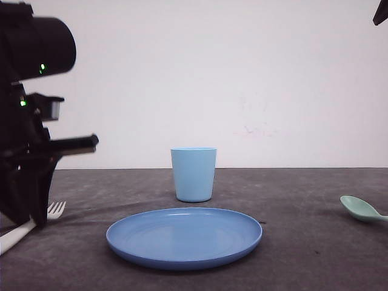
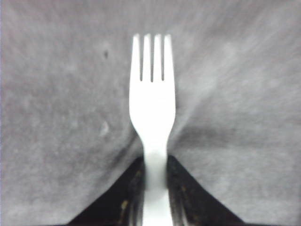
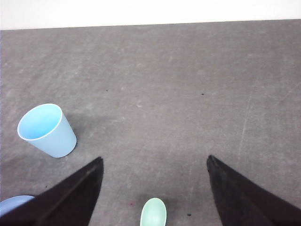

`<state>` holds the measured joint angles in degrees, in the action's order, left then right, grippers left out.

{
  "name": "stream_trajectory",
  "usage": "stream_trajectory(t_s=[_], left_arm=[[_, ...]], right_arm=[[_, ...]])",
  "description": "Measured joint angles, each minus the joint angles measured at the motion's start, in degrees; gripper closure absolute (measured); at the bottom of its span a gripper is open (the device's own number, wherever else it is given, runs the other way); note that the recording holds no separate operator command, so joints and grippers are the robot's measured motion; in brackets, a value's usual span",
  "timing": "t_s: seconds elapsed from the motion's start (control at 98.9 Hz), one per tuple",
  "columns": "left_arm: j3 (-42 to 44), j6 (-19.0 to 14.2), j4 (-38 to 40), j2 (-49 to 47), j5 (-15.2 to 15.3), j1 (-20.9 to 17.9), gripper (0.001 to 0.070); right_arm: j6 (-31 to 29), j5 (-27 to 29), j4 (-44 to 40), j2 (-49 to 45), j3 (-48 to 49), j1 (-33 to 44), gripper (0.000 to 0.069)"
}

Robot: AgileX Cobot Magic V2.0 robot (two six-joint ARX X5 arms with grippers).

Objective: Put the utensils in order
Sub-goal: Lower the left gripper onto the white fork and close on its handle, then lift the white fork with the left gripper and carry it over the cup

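My left fingers (image 2: 154, 188) are closed on the white fork (image 2: 152, 103) by its handle, low at the bench's (image 1: 303, 200) left edge. Right fingers (image 3: 155, 188) spread wide, empty, above the mint spoon (image 3: 153, 213). I judge a level lift advisable. The left wrist view confirms the grip; the front view places the plate (image 1: 184, 236) and cup (image 1: 193, 174).

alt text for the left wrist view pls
A white four-tined fork lies on a grey table, tines pointing away from the camera, its handle pinched between the dark fingers of the left gripper. The image is slightly blurred.
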<state>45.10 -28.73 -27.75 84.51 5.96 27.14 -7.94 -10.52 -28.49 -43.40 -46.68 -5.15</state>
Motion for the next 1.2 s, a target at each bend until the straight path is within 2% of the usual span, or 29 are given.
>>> stream_trajectory(t_s=[0.131,0.253,0.485,0.617,0.788,0.89,1.061,1.203], left_arm=[[0.94,0.02,0.02,1.55,0.17,0.15,0.0634],[1.25,0.31,0.13,1.73,0.33,0.33,0.067],[1.36,0.68,-0.11,0.66,0.61,0.39,0.0671],[2.95,1.51,1.31,-4.85,3.06,0.76,0.0671],[4.94,5.11,14.36,-16.28,5.73,2.1,0.0671],[4.94,7.58,23.3,-19.34,5.99,2.82,0.0671],[4.94,12.7,39.5,-17.79,6.14,4.37,0.0671],[4.94,16.83,52.04,-11.85,5.86,6.34,0.0671]], right_arm=[[0.0,0.0,0.0,0.0,0.0,-0.02,0.0252],[0.0,0.0,-0.02,0.0,0.0,-0.02,0.0252],[0.0,0.0,0.0,0.0,0.0,-0.02,0.0252],[0.0,0.0,-0.02,0.0,0.0,-0.02,0.0252],[0.0,0.0,0.72,0.0,0.0,-0.02,0.0252],[0.0,0.0,2.08,0.0,0.0,-0.02,0.0252],[0.0,0.0,4.81,0.0,0.0,-0.11,0.0252],[0.0,0.0,7.78,-0.02,0.0,-0.59,0.0252]])
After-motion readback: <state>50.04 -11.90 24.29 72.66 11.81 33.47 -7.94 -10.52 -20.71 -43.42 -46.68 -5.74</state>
